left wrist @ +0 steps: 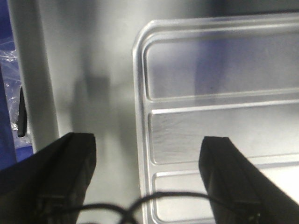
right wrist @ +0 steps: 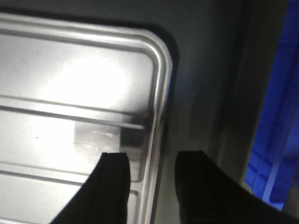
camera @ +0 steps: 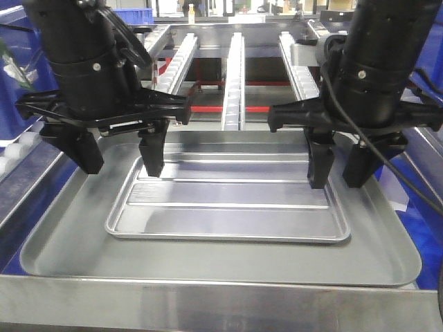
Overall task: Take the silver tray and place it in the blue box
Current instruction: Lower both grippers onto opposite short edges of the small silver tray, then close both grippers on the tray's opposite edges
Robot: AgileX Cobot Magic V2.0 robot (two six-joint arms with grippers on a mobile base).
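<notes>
The silver tray lies flat inside a larger dull grey tray. It is shiny, with raised lines across its bottom. My left gripper is open and straddles the silver tray's left rim, one finger outside, one over the tray. My right gripper is open and straddles the right rim, its fingers closer together. Both hang just above the rim, holding nothing. The blue box shows as a blue ribbed wall at the right and at the front view's right edge.
Roller conveyor rails run away behind the trays. A steel table edge crosses the front. Blue crates and a clear bag stand at the left. A black cable hangs across the left wrist view.
</notes>
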